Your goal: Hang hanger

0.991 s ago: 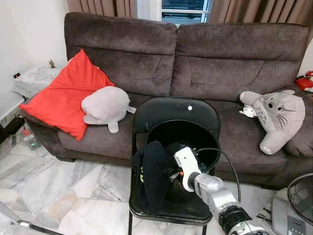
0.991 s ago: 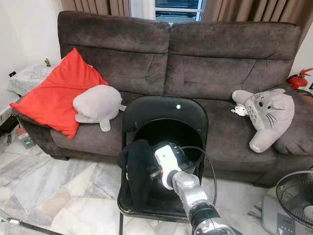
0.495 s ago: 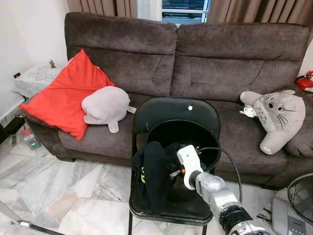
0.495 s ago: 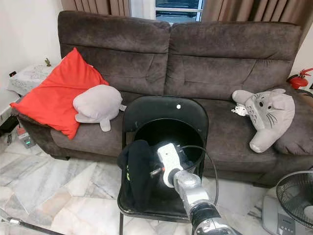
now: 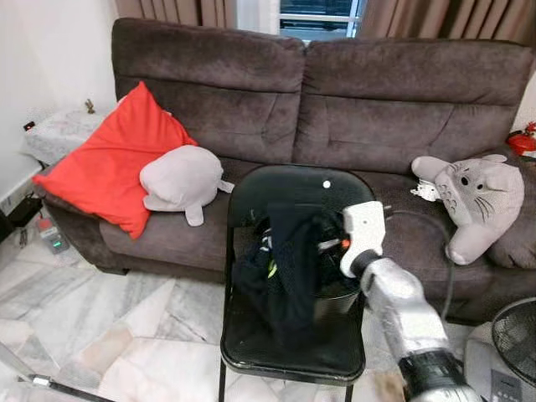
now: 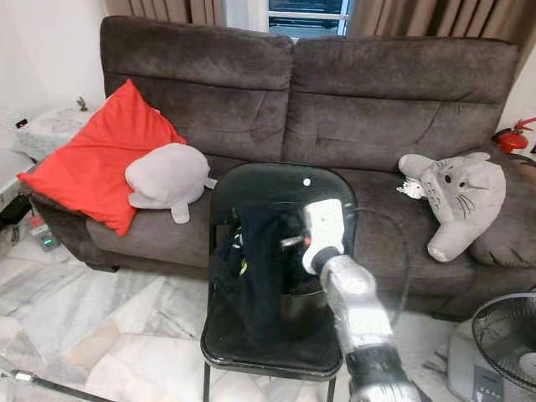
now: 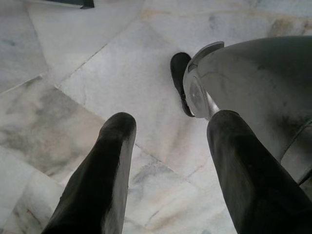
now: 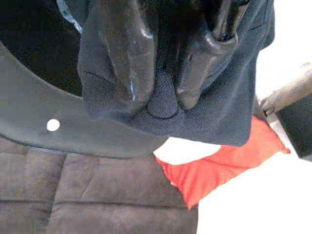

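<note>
A dark garment point(image 5: 289, 268) with a green-and-white print hangs in the air in front of the backrest of a black folding chair point(image 5: 276, 186). My right gripper point(image 5: 325, 244) is shut on its upper edge; in the right wrist view both fingers point(image 8: 124, 53) pinch the navy fabric point(image 8: 214, 112). Any hanger inside the cloth is hidden. A black round bin point(image 5: 337, 295) stands on the chair seat behind the garment. My left gripper point(image 7: 165, 141) hangs open over the marble floor, beside my own leg point(image 7: 253, 83).
A brown sofa point(image 5: 377, 109) stands behind the chair with a red cushion point(image 5: 109, 167), a grey plush point(image 5: 180, 180) and a grey cat-like plush point(image 5: 473, 201). A fan point(image 5: 515, 335) is at the lower right. A metal rod point(image 5: 33, 381) lies on the marble floor point(image 5: 109, 327).
My right gripper has risen and swung to the right, lifting the dark garment up out of the bin to backrest height.
</note>
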You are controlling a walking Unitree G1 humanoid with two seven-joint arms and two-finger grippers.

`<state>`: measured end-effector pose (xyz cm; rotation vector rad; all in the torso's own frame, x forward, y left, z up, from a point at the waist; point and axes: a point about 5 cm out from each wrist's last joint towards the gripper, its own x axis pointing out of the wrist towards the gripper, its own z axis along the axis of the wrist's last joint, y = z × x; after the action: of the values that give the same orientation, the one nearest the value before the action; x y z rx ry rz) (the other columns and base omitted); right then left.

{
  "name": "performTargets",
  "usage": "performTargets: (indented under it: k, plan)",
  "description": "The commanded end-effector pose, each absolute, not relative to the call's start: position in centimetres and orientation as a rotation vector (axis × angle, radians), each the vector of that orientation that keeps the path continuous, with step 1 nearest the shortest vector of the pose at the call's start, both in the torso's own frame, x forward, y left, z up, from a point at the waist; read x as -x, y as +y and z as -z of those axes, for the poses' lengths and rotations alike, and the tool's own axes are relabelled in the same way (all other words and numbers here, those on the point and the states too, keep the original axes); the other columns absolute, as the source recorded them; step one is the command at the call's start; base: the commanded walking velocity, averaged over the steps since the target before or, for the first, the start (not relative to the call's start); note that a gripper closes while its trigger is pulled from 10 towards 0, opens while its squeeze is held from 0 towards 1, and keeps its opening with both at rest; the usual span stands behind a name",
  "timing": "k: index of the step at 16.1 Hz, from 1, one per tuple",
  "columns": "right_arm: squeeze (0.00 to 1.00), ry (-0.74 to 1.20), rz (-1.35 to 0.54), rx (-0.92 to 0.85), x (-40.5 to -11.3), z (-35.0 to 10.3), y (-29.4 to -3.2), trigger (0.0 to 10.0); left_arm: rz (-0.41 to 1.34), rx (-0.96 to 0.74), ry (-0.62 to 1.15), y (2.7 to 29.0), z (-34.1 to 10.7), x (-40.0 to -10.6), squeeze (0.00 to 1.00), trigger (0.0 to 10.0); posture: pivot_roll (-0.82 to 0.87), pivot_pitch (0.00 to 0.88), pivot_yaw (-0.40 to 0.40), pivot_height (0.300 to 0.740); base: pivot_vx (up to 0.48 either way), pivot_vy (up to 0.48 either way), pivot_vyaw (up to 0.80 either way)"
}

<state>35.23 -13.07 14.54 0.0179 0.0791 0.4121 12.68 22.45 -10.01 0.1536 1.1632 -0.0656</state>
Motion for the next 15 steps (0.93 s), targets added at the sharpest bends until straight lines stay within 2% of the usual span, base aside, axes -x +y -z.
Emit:
performTargets:
  k: [1,5,8,9,12,15]
  plan:
    - [0.00,0.033,-0.411,-0.016,-35.0,-16.0,-13.2,0.0,0.062,-0.143,1.174,22.3,10.1,-12.5,0.00,10.0,0.01,0.000,-0.017,0.740,0.000,0.000,0.00]
    - [0.00,0.019,-0.354,0.037,-32.3,-18.5,-14.9,0.0,0.064,-0.131,1.164,21.8,10.1,-12.9,0.00,10.0,-0.03,0.000,-0.014,0.740,0.000,0.000,0.00]
    - [0.00,0.029,-0.196,0.067,-31.0,-19.4,-18.2,0.0,0.065,-0.132,1.161,21.8,10.1,-13.0,0.00,10.0,-0.05,0.000,-0.008,0.740,0.000,0.000,0.00]
    - [0.00,0.059,-0.109,0.072,-30.6,-19.1,-20.1,0.0,0.064,-0.133,1.162,21.8,10.1,-13.1,0.00,10.0,-0.05,0.000,-0.007,0.740,0.000,0.000,0.00]
    - [0.00,0.139,0.004,0.091,-30.8,-17.6,-22.6,0.0,0.064,-0.135,1.164,21.9,10.1,-13.0,0.00,10.0,-0.05,0.000,-0.009,0.740,0.000,0.000,0.00]
    - [0.00,0.163,-0.051,0.096,-33.3,-16.5,-22.1,0.0,0.054,-0.133,1.165,22.0,10.0,-12.9,0.00,10.0,-0.03,0.000,-0.015,0.740,0.000,0.000,0.00]
